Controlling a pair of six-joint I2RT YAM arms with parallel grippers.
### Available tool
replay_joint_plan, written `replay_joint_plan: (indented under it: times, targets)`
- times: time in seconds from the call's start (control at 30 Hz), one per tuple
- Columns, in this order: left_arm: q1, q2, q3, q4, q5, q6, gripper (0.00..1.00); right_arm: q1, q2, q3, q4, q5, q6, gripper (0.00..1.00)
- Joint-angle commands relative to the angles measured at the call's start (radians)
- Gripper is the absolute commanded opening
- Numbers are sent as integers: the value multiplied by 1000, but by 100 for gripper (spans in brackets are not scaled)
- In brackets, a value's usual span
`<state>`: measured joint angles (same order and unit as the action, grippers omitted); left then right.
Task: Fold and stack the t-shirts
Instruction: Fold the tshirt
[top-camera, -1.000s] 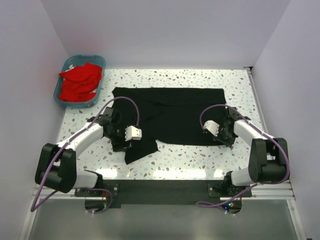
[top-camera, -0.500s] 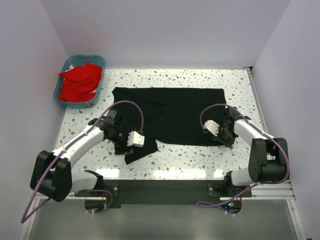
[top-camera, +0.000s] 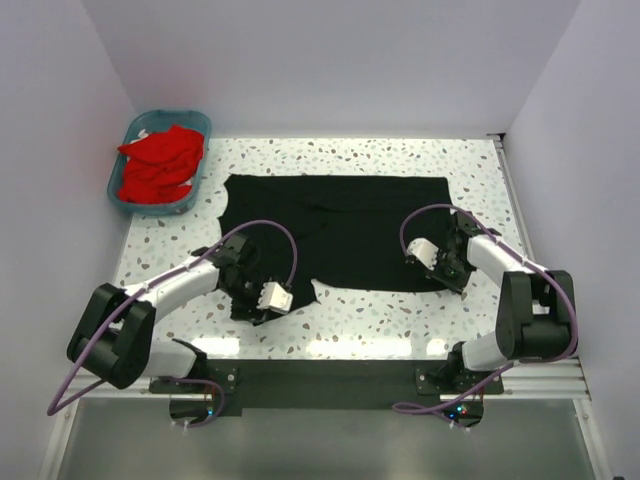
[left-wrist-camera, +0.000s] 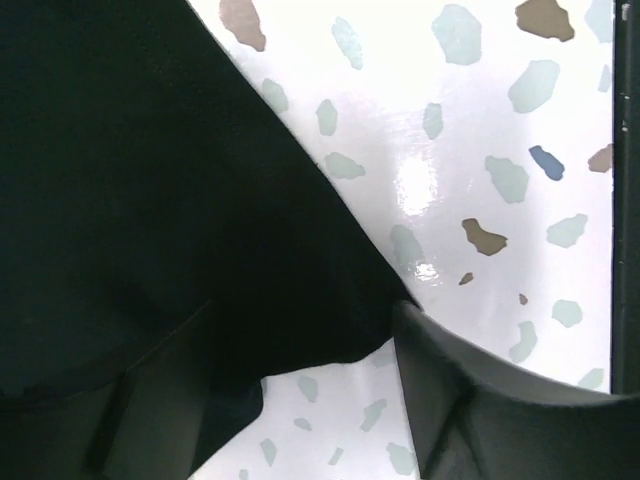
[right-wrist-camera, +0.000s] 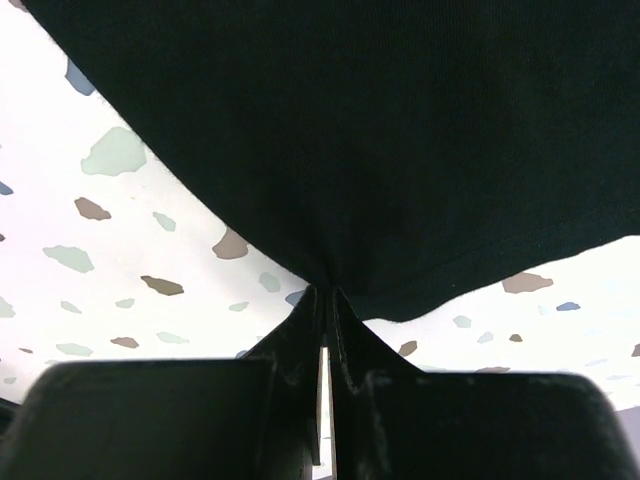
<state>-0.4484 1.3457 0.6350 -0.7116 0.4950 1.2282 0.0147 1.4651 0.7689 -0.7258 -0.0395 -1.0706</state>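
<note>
The large black t-shirt (top-camera: 340, 225) lies spread flat across the middle of the table. My left gripper (top-camera: 252, 303) is open over its near-left sleeve flap. In the left wrist view the black cloth edge (left-wrist-camera: 200, 250) lies between the two spread fingers (left-wrist-camera: 470, 400), with bare table in the gap. My right gripper (top-camera: 452, 272) is shut on the shirt's near-right edge. The right wrist view shows the black cloth (right-wrist-camera: 380, 150) pinched at the gripper (right-wrist-camera: 326, 296). Bright red t-shirts (top-camera: 158, 165) lie heaped in the basket at the far left.
The teal plastic basket (top-camera: 120, 195) stands at the far-left corner against the left wall. White walls close in the left, back and right. A dark rail (top-camera: 330, 375) runs along the near edge between the arm bases.
My left gripper has moved nearer and to the right along the sleeve flap, toward the table's front edge; the flap now looks shorter. The right arm has barely moved.
</note>
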Motion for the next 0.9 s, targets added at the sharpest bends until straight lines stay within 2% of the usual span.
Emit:
replay_joint_plan:
  times: [0.0,0.07,0.1,0.17,0.2,0.27,0.3,0.4,0.5,0.7,0.87]
  targets:
    - [-7,47,-57,34,-65,47,65,-1,3,38,-15,-10,8,0]
    - [-7,47,-58,21,-65,51,51,-1,1,41,-18,-14,9,0]
    - [-7,40,-49,12,-55,48,37,-1,1,46,-27,-16,8,0]
    - [-4,-5,-31,-31,-35,25,26,-1,-5,56,-44,-26,8,0]
    - [3,-22,1,-51,-10,-2,14,-1,-20,61,-64,-30,8,0]
    - [29,-72,50,-120,19,-30,3,-1,-43,72,-90,-34,6,0]
    - [78,-86,116,-150,48,-39,0,-2,-66,84,-115,-39,3,0]
    - [196,-86,271,-262,69,-4,0,-13,-95,124,-170,-60,-18,0]
    - [261,-57,397,-377,88,20,0,-58,-95,181,-230,-82,-40,0]
    - [267,-108,431,-449,105,1,0,-76,-124,205,-308,-91,-101,0]
    - [267,-183,449,-548,109,-21,0,-79,-212,178,-385,-105,-138,0]
